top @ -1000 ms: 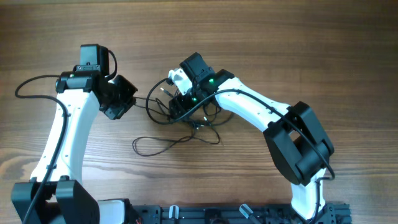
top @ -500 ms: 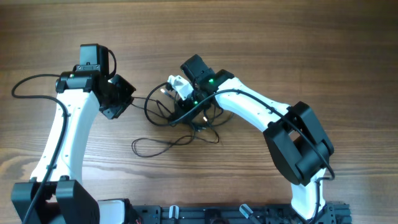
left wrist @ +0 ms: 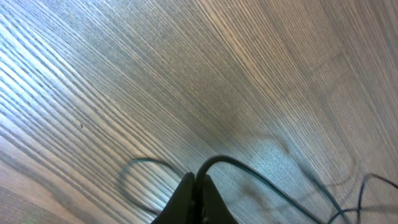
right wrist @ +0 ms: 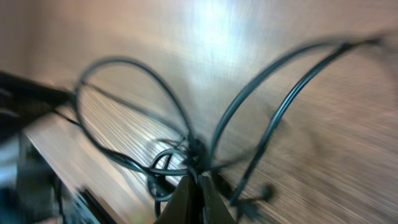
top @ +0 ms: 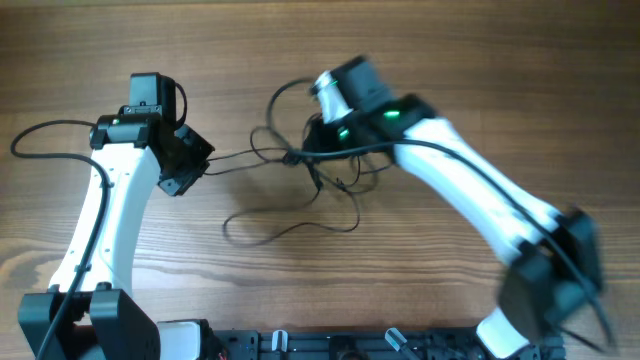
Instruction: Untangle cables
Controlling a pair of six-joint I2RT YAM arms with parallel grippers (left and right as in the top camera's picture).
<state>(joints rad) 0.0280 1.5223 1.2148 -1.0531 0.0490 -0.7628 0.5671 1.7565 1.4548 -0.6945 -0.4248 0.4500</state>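
The cables (top: pixel 318 176) are thin dark cords bunched into a knot at the table's middle. One loop (top: pixel 290 226) trails toward the front and another rises at the back. My left gripper (top: pixel 203 166) is shut on a cable end (left wrist: pixel 249 171), and a strand runs nearly straight from it to the knot. In the left wrist view the fingers (left wrist: pixel 184 198) pinch that cord. My right gripper (top: pixel 308 148) is shut on the knot (right wrist: pixel 195 153), with loops fanning out above its fingers (right wrist: pixel 186 199). The right arm is motion-blurred.
A thicker black wire (top: pixel 40 135) curves from the left arm across the table's left side. The arm bases and a black rail (top: pixel 350 345) line the front edge. Bare wooden tabletop (top: pixel 480 60) surrounds the tangle.
My right gripper has shut on the tangle and swung up and to the right with it. The bunch has spread out and the strand to the left gripper has drawn straight. The left arm has barely moved.
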